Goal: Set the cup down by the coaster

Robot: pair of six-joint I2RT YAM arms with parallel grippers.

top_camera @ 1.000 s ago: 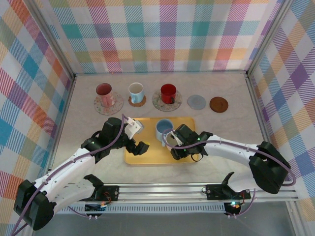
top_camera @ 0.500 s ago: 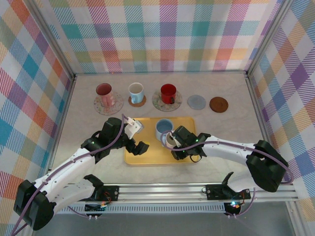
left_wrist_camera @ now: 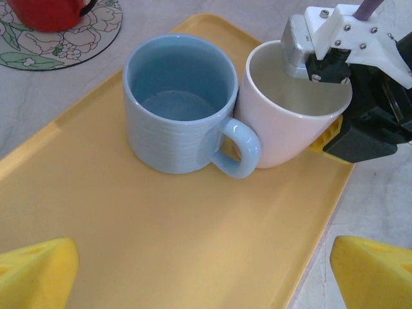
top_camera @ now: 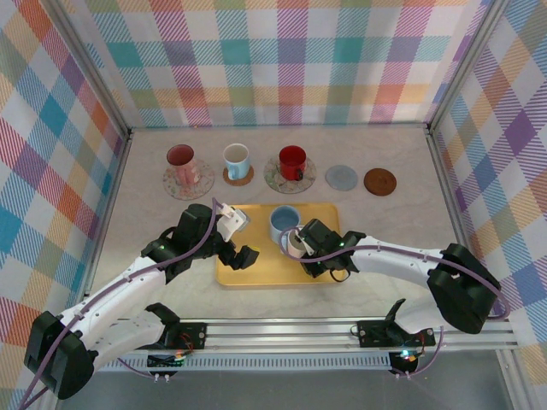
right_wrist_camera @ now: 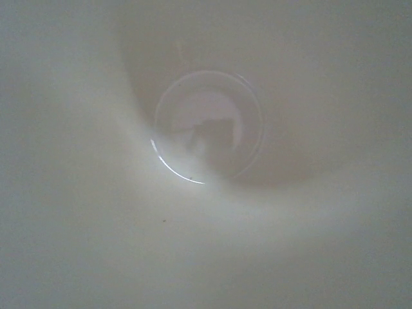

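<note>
Cream ceramic cup [left_wrist_camera: 283,132] stands on a yellow plastic tray [left_wrist_camera: 161,244], touching a pale blue mug [left_wrist_camera: 170,138], right hand [left_wrist_camera: 315,67] straddling its rim (whether it grips, I cannot tell); pinch firmly, lift straight up.

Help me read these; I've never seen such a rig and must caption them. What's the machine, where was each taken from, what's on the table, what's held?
These are two robot arms bolted at the near edge of the table, each ending in a two-finger gripper. The wide picture comes from overhead; the other two from wrist cameras. On the table a yellow tray holds a blue mug and a white cup, touching. Behind stand a pink cup, a blue-lined cup and a red mug, each on a coaster, then a grey coaster and a brown coaster, both bare. The left gripper is open and empty. The right gripper straddles the white cup's wall; whether it grips is unclear. Its camera looks into that cup.
</note>
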